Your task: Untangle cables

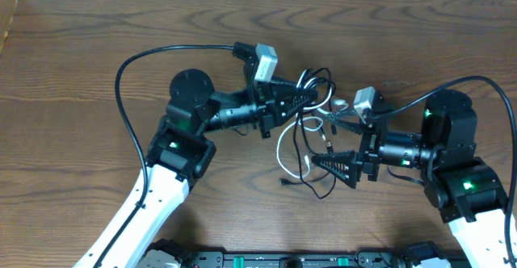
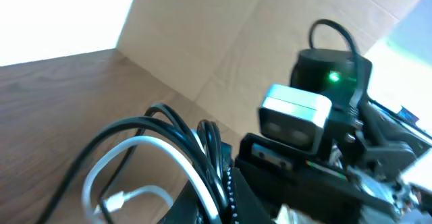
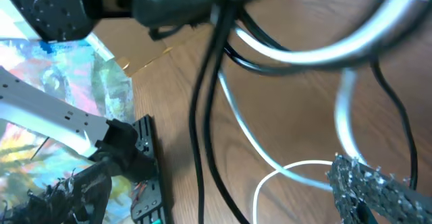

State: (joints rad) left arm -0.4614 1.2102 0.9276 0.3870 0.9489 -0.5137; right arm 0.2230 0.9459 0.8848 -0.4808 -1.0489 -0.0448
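The cables are a tangle of one white cord (image 1: 282,142) and thin black cords (image 1: 313,184) at the table's middle. My left gripper (image 1: 310,97) is shut on the top of the bundle and holds it lifted. In the left wrist view the white cord (image 2: 159,147) and black cords (image 2: 183,125) run into the shut left gripper (image 2: 229,198). My right gripper (image 1: 333,145) stands wide open beside the hanging loops. In the right wrist view black cords (image 3: 208,116) and the white cord (image 3: 291,173) hang between the open right gripper's (image 3: 223,197) fingers (image 3: 378,189), touching neither.
Thick black arm cables (image 1: 129,66) arc over the wooden table (image 1: 73,82) at left and right. A black rail (image 1: 283,260) runs along the front edge. The right arm's camera (image 2: 295,119) sits close to the left gripper.
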